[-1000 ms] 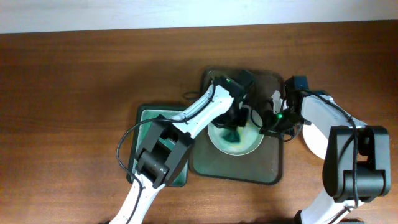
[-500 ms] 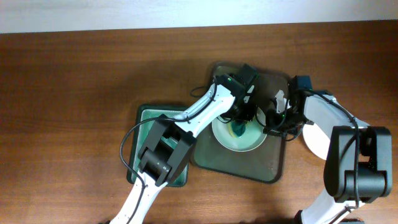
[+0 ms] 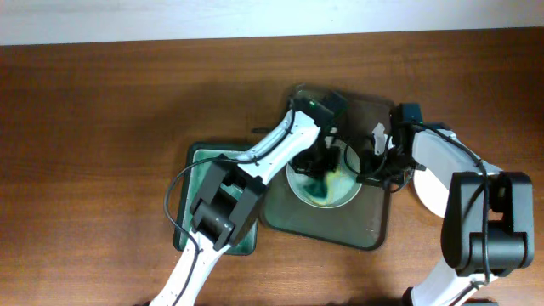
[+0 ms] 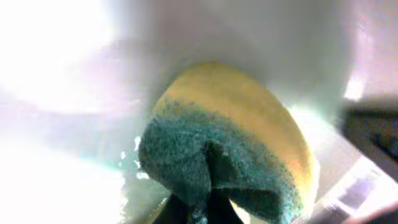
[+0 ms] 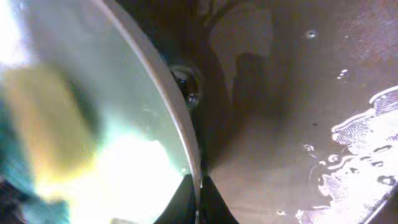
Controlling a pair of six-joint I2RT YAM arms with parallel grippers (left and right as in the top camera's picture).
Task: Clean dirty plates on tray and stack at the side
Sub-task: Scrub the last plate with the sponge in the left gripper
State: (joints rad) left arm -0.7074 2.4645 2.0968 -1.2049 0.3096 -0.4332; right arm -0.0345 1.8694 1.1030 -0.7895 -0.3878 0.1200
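Here, wooden table (image 3: 102, 127), olive tray (image 3: 340, 228), white strip (image 3: 127, 17) beyond

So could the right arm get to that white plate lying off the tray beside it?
Probably yes: the side plate lies just off the tray, partly under that arm. But the right gripper is shut on the rim of the tray plate, so it would have to let go first.

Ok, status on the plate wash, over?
Left gripper shut on sponge, pressed on plate in tray. Right gripper pinching that plate's rim. Second plate outside tray, by right arm. Nothing blocking.
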